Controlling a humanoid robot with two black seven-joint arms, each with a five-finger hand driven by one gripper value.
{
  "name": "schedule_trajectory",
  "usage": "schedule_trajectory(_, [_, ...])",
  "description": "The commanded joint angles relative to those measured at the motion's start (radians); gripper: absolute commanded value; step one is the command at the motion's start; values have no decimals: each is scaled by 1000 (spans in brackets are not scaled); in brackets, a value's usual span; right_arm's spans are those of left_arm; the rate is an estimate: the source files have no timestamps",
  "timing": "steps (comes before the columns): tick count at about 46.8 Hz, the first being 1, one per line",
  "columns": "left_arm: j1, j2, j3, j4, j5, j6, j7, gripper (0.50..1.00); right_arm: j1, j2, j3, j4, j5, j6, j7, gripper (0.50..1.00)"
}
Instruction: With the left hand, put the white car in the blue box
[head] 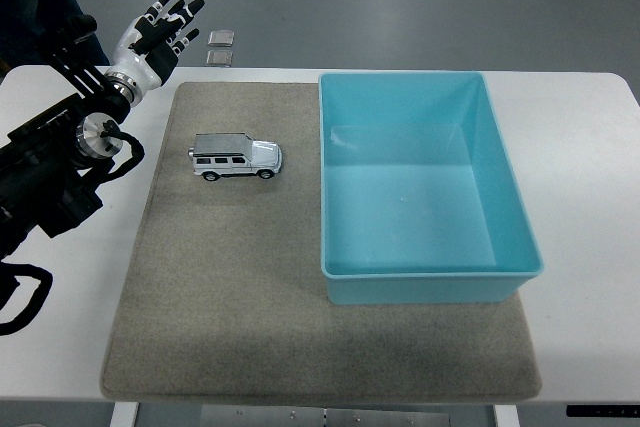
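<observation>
Grey mat point(250, 327) carries the white car point(235, 157) just left of the blue box point(500, 272) (empty), and the left robot hand point(160, 32), fingers spread, holding nothing, risks nudging it away.

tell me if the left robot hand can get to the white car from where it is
Probably yes. The left robot hand is open above the table's far left corner, and only bare mat lies between it and the white car.

Black left arm point(45, 172) with looping cables, silver wrist joint; white robot hand point(155, 37), black-tipped fingers
</observation>
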Motion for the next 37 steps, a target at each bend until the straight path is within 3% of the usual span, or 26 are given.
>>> schedule_trajectory(1, [1, 0, 0, 0, 3, 0, 0, 1000, 2, 0, 0, 0, 0, 0, 0, 936])
schedule_trajectory(29, [-7, 1, 5, -2, 6, 0, 0, 999, 2, 0, 0, 0, 1, 0, 0, 936])
schedule_trajectory(37, [-16, 43, 5, -8, 6, 0, 0, 999, 0, 0, 0, 0, 0, 0, 0, 936])
